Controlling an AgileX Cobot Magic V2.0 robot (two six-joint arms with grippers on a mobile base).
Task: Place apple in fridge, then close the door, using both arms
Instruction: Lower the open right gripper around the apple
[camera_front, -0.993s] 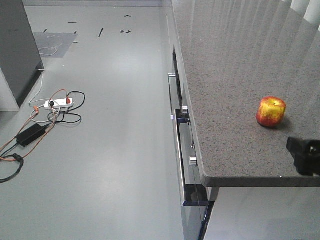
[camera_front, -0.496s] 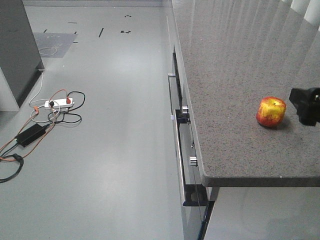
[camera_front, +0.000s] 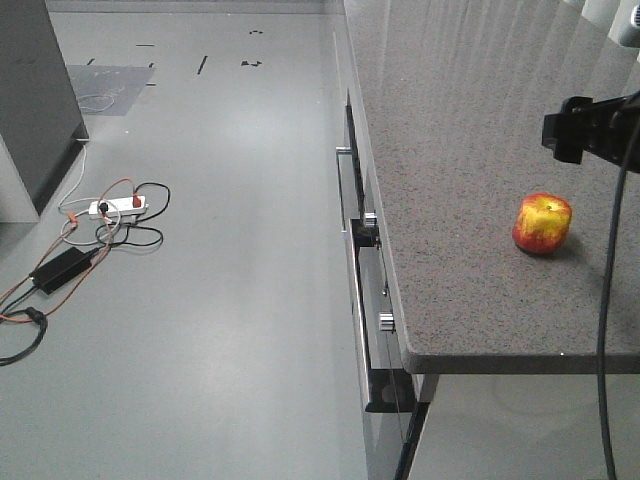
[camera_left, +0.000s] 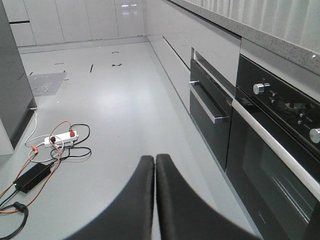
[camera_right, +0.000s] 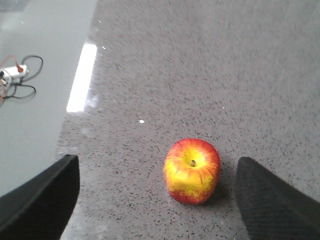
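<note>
The red and yellow apple (camera_front: 543, 224) (camera_right: 192, 171) stands stem-up on the speckled grey counter (camera_front: 460, 150), near its front right. My right gripper (camera_front: 572, 130) (camera_right: 157, 167) hovers above it, open wide. In the right wrist view the apple lies between the fingers, nearer the right one, touching neither. My left gripper (camera_left: 155, 161) is shut on nothing, high over the floor beside the oven fronts. A tall dark grey body at the far left (camera_front: 35, 95) looks like the fridge. I cannot make out its door or inside.
Under the counter edge run black oven fronts with steel handles and knobs (camera_front: 362, 290) (camera_left: 210, 102). A white power strip (camera_front: 118, 206), cables and a black adapter (camera_front: 62, 268) lie on the grey floor. A dark cable (camera_front: 604, 330) hangs from my right arm.
My right gripper has risen from the counter's front right edge, past the apple, to a spot above and behind it. The apple has stayed put.
</note>
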